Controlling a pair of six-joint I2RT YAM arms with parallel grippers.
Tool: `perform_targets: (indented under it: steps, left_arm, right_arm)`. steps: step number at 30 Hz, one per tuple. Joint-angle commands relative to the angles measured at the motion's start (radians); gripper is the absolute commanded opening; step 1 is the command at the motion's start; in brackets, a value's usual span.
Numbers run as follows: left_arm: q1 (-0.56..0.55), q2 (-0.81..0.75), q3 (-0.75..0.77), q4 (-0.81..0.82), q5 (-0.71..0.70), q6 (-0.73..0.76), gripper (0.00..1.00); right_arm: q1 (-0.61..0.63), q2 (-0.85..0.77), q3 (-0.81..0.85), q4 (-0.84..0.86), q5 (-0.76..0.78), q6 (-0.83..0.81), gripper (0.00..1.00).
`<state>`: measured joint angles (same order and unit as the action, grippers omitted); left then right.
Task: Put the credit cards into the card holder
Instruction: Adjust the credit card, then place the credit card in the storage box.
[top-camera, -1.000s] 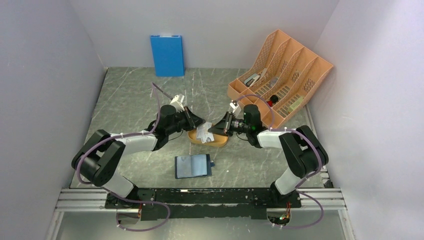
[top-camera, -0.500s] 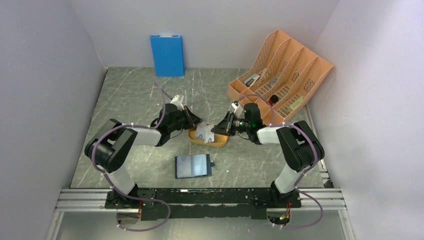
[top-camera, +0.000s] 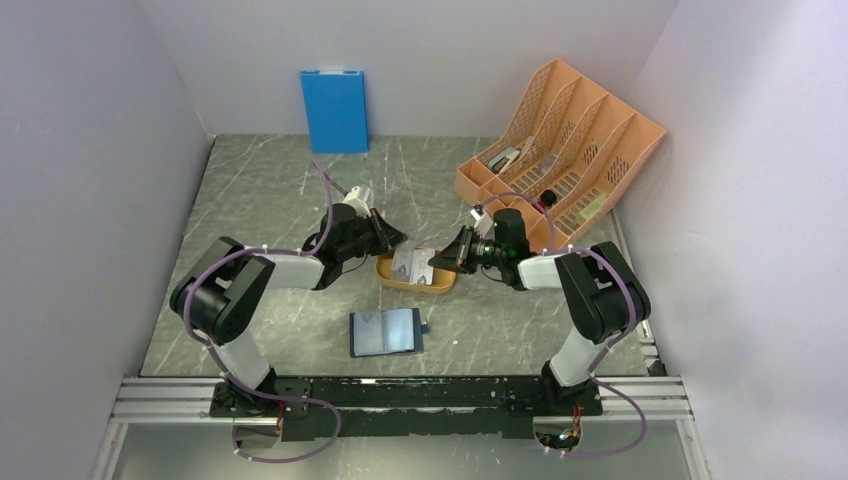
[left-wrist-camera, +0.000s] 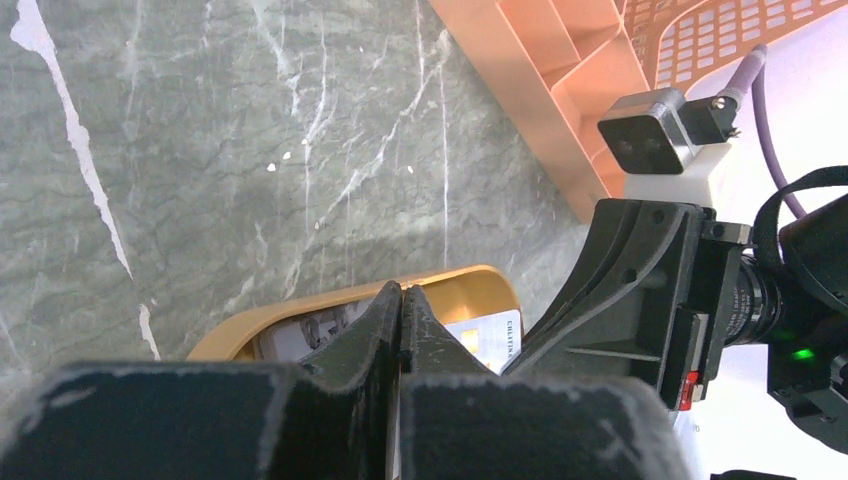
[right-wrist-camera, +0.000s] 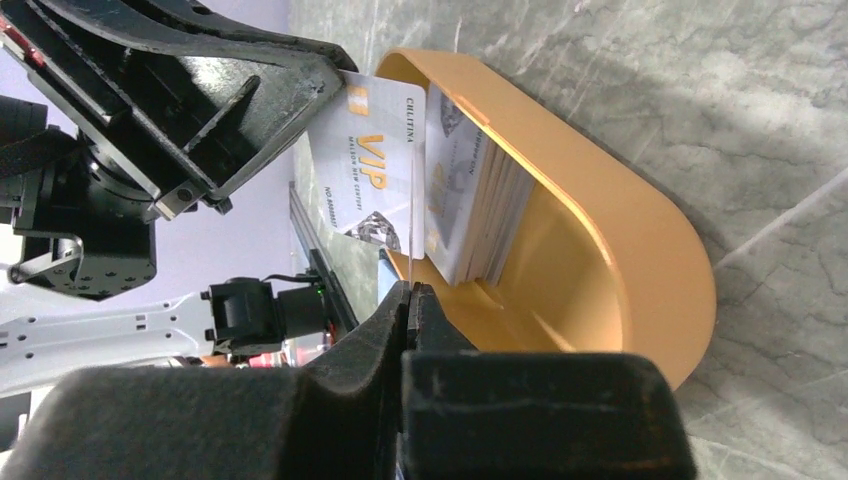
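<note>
The shallow orange tray (top-camera: 441, 287) sits mid-table between both grippers and holds a stack of grey-silver credit cards (right-wrist-camera: 478, 218). My right gripper (right-wrist-camera: 411, 288) is shut on the lower edge of one card (right-wrist-camera: 375, 170) and holds it upright beside the stack. In the top view it (top-camera: 437, 263) is at the tray's right end. My left gripper (left-wrist-camera: 401, 292) is shut, tips over the tray's left end (top-camera: 397, 240), holding the corner of a second card, printed "VIP". The navy card holder (top-camera: 385, 333) lies open nearer the arm bases, apart from both grippers.
An orange slotted file rack (top-camera: 560, 150) stands at the back right, close behind the right arm. A bright blue flat panel (top-camera: 335, 110) leans on the back wall. White walls close in the left and right sides.
The pale cards held up between the grippers have come down toward the tray. Both grippers have shifted slightly back and apart; the left arm's elbow has folded up.
</note>
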<state>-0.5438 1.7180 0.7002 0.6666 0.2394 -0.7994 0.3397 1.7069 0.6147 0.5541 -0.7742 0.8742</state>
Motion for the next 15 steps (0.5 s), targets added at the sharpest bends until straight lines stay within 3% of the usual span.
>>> perform_targets:
  steps: [1,15]
  left_arm:
    - [0.007,-0.027,0.027,0.0,-0.003,0.037,0.05]
    - [0.007,0.028,0.133,-0.226,-0.072,0.091,0.05]
  right_arm:
    - [-0.009,-0.054,-0.004,-0.001,0.0,0.002,0.0]
    - [-0.008,-0.363,0.034,-0.33,0.125,-0.02,0.0]
